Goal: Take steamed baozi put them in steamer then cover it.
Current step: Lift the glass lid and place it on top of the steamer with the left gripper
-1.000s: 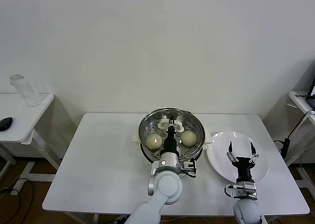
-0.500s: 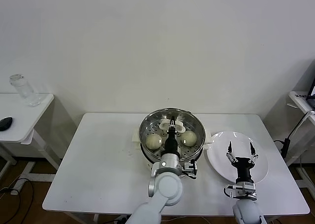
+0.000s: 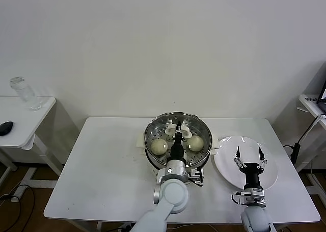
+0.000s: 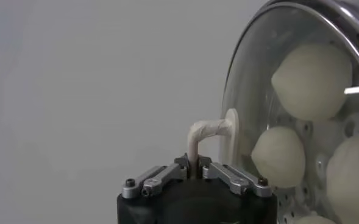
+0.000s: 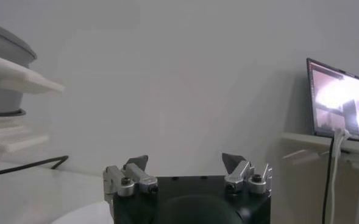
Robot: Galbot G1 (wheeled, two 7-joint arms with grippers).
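The steamer (image 3: 146, 138) stands mid-table on its white base. The clear glass cover (image 3: 165, 124) lies over its top. My left gripper (image 3: 177, 135) is shut on the cover's cream-white handle (image 3: 177, 128). Two baozi (image 3: 159, 147) (image 3: 195, 143) show through the glass. In the left wrist view my left gripper (image 4: 194, 165) pinches the handle (image 4: 206, 130), and four baozi (image 4: 312, 79) (image 4: 278, 155) (image 4: 353, 176) show behind the cover (image 4: 246, 97). My right gripper (image 3: 249, 152) is open and empty over the white plate (image 3: 270, 173); it shows open in its own view (image 5: 185, 162).
The empty white plate lies right of the steamer. A side table at far left holds a glass (image 3: 24, 93) and a dark mouse (image 3: 5, 127). A laptop (image 5: 341, 100) stands on a shelf at far right. The steamer's white side handle (image 5: 21, 76) shows in the right wrist view.
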